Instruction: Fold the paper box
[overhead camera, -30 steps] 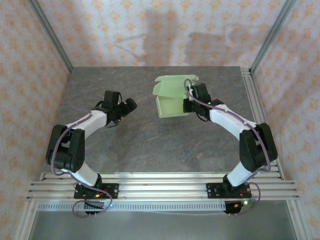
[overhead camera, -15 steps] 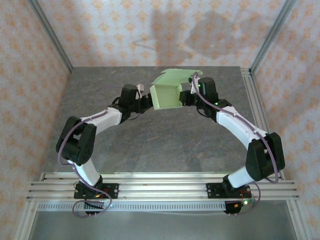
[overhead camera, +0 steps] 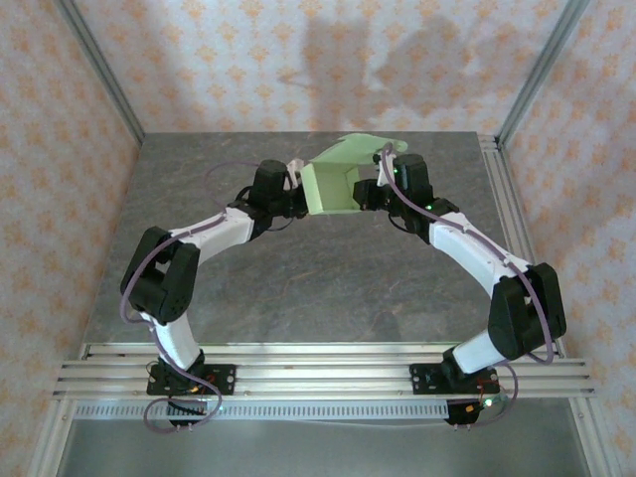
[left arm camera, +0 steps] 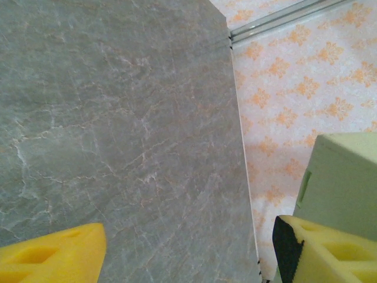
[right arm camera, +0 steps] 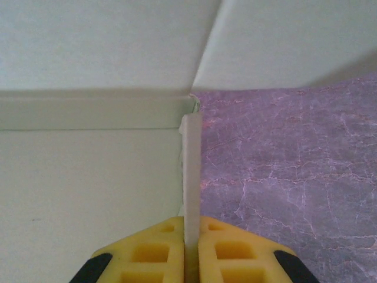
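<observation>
**Grey marble table, with the left arm newly arrived at the held box**

Grey stone table (overhead camera: 298,288), with patterned walls behind. A second ago the left gripper (overhead camera: 295,202) sat well left. Now we see it just beside the left wall of the paper box (overhead camera: 333,184), fingers wide apart and gripping nothing. The box is held up near the table's far middle. On its right side, the right gripper (overhead camera: 373,194) pinches a thin card wall tight. We judge that two-handed folding can begin.

Even bright light; soft shadows on back wall (overhead camera: 417,60); right-wrist view purple-tinted.
</observation>
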